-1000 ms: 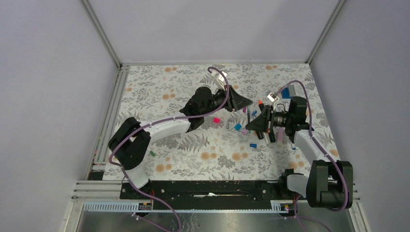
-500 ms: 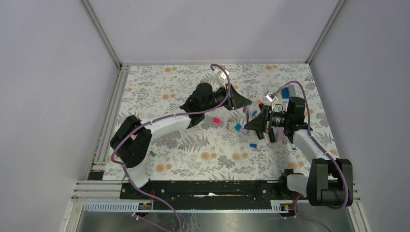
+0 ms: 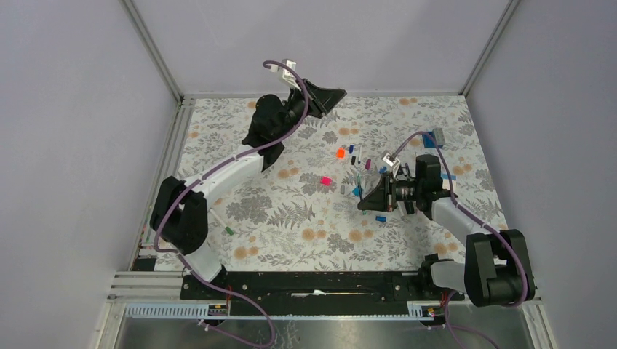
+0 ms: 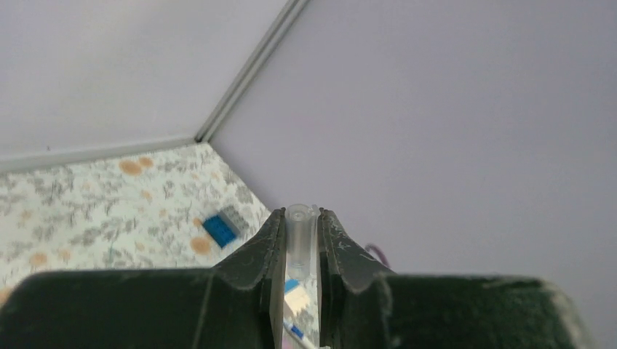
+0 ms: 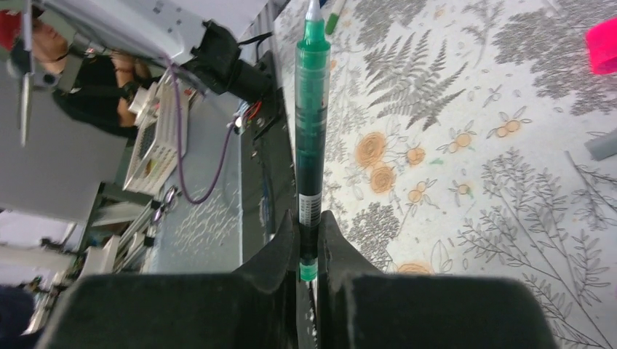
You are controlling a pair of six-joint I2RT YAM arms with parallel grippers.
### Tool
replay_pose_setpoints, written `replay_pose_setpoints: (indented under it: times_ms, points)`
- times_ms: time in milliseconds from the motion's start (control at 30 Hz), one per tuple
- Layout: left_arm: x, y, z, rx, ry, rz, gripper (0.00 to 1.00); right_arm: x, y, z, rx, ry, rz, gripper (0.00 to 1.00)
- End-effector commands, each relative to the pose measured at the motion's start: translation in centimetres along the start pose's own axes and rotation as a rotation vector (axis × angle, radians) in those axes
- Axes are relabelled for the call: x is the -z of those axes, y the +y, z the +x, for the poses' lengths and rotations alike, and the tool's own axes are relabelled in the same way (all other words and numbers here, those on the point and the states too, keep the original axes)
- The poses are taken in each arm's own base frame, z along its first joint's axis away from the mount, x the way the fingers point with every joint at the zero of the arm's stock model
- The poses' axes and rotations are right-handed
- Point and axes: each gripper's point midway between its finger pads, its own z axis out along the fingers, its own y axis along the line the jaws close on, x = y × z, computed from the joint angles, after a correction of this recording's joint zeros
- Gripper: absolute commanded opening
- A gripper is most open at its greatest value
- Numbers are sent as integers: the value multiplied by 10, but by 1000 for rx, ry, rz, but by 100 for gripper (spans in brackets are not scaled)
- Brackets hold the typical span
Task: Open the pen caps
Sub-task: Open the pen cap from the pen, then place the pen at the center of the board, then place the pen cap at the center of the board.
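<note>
The left gripper (image 4: 300, 216) is raised high over the far middle part of the table (image 3: 291, 218), close to the back wall (image 3: 313, 43). Its fingers are pinched on a clear cap (image 4: 300, 231), which is held upright between them. The cap's open end is seen just past the fingertips. The cap is thus kept off the table and well apart from the pen.

The right gripper (image 5: 309, 236) is held low over the right half of the table and is pointed left. Its fingers are pressed together on a green pen (image 5: 311, 123), which is gripped near its rear end. Most of the barrel is left sticking out past the fingers, and its tip is seen bare.

Loose caps are scattered on the table between the two grippers. An orange cap (image 3: 340, 153) is found towards the far side, and a pink cap (image 3: 325, 179) lies nearer and a little to the left of it. A blue cap (image 3: 357, 191) is seen just beside the right gripper. A small green piece (image 3: 229, 230) is left alone at the near left; what it is cannot be told. A blue block (image 4: 218, 231) is seen at the far right of the table.
</note>
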Motion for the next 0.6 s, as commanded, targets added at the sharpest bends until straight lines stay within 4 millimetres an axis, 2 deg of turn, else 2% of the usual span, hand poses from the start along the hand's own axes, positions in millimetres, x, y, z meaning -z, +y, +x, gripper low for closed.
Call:
replay_pose_setpoints:
  times_ms: [0,100,233,400,567]
  points:
    - [35,-11,2,-2,38,-20,0,5,-22,-4,163,41,161,0]
    - [70,9,35,37,150,-117,0,15,-42,1,207,104,295,0]
    - [125,36,82,96,292,-275,0,19,-52,8,241,172,367,0]
    - [195,74,137,165,437,-487,0,9,-60,29,217,316,391,0]
    - [251,110,187,214,584,-687,0,-4,-71,46,168,452,423,0]
